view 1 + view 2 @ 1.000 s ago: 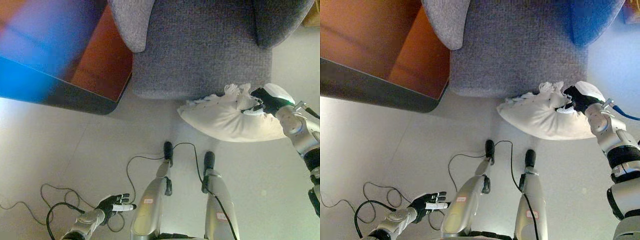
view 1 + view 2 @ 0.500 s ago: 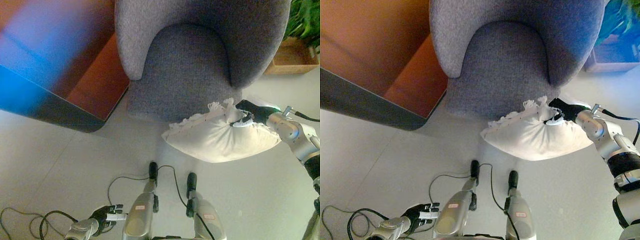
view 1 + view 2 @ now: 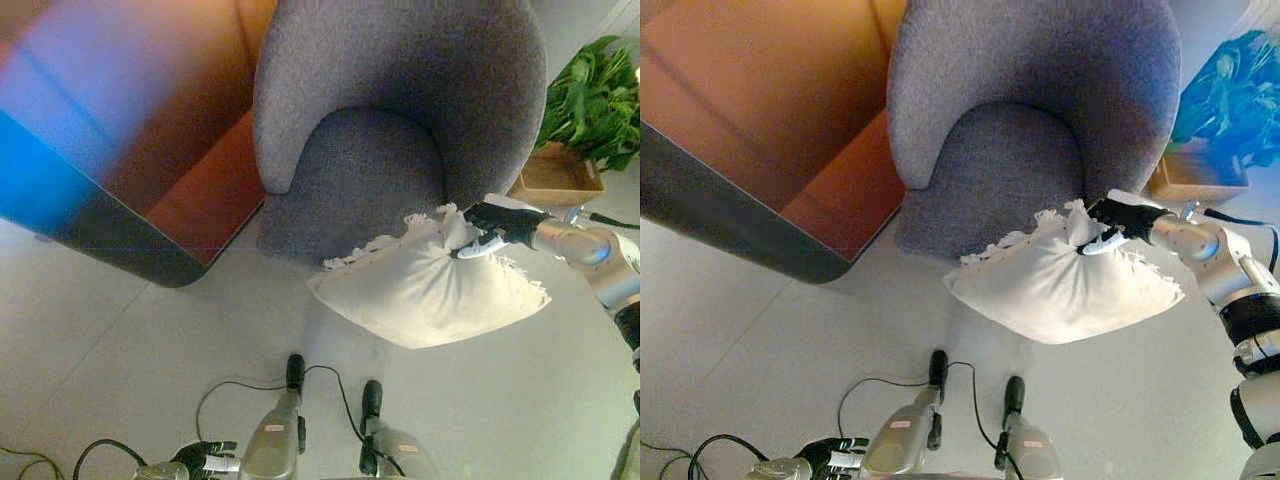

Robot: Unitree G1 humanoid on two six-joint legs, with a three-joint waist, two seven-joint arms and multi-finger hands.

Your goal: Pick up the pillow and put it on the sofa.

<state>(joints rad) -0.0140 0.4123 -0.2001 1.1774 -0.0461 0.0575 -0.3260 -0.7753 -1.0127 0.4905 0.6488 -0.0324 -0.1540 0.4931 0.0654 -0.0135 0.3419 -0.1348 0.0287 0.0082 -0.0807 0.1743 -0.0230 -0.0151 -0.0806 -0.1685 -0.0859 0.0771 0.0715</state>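
Observation:
A white pillow (image 3: 425, 290) with a frilled edge hangs in the air just in front of the grey sofa chair (image 3: 390, 130), below the front right of its seat. My right hand (image 3: 500, 225) is shut on the pillow's upper right edge and holds it up; it also shows in the right eye view (image 3: 1118, 220). My left hand (image 3: 832, 455) is low at the bottom left, fingers spread and empty, far from the pillow.
An orange-brown cabinet with a dark rim (image 3: 760, 170) stands left of the chair. A potted green plant in a wooden box (image 3: 580, 120) stands right of the chair. Pale floor lies in front.
The camera view has tilted up, showing more of the chair. My right hand has raised the pillow higher and closer to the seat's front. The left hand has stayed idle.

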